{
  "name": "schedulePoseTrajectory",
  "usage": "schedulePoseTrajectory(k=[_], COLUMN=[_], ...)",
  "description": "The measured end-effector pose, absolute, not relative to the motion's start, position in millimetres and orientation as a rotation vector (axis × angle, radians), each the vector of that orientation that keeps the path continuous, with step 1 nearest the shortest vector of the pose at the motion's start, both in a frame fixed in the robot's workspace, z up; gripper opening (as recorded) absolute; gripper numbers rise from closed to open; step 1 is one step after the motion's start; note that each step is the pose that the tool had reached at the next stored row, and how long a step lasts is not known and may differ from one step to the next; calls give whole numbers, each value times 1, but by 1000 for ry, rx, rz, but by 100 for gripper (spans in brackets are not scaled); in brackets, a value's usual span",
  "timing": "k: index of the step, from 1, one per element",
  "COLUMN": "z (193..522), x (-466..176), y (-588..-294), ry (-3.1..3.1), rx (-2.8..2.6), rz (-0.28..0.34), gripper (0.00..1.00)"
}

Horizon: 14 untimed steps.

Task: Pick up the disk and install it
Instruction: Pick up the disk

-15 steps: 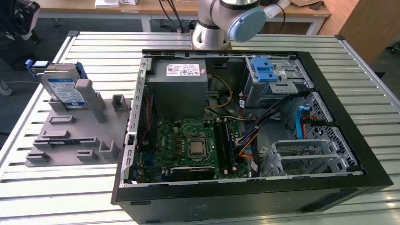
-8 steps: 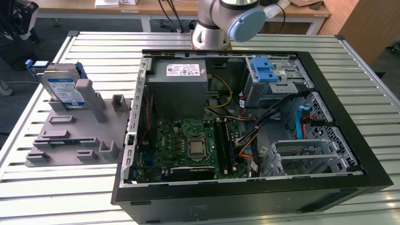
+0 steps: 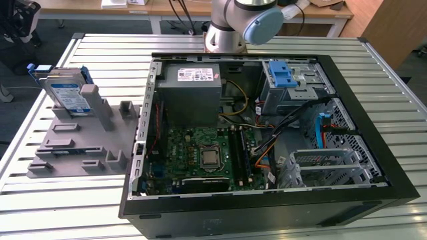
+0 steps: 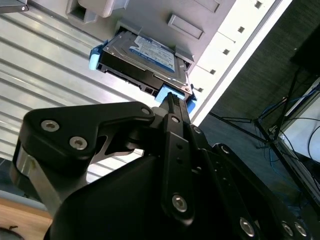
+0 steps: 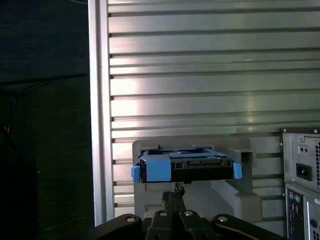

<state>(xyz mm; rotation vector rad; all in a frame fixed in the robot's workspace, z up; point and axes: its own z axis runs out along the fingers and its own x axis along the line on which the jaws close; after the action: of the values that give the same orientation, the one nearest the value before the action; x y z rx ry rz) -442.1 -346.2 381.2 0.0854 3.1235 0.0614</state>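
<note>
Disk [image 3: 67, 95] is sitting on edge, upright, in a slot at the far corner of the grey fixture plate [image 3: 80, 145], over on the exterior view's left, label face showing and the blue bracket [image 3: 41, 67] wrapped round its edges. So it's not picked up yet and it's well apart from the open computer case [image 3: 347, 200] lying next to the plate on the slatted metal table [image 3: 67, 210]. The first wrist view looks at the disk [image 4: 145, 57] [image 5: 185, 167] edge-on, the second at a slant, with the gripper [image 4: 172, 100] [image 5: 173, 192] pointing right at it. Its fingers look pressed together with nothing pinched between them, tips just short of the bracket as far as I can see, though I can't say for sure whether they touch. Inside the case you've got the grey power supply box [image 3: 190, 95] at the back, the green motherboard [image 3: 200, 150] in front of it, and a blue drive tray [image 3: 283, 75] up in the bay. Arm's base [image 3: 233, 25] stands on the table behind the case.
</note>
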Motion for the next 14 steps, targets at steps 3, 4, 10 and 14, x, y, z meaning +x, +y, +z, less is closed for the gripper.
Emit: schedulePoseTrajectory(k=[3, 4, 10, 14], z=[381, 381, 381, 381], x=[-442, -442, -442, -442], y=[-346, -346, -346, -346], ry=[3125, 3125, 3125, 3125], rx=[44, 34, 23, 23], rz=[62, 62, 62, 62], gripper=[11, 11, 11, 11])
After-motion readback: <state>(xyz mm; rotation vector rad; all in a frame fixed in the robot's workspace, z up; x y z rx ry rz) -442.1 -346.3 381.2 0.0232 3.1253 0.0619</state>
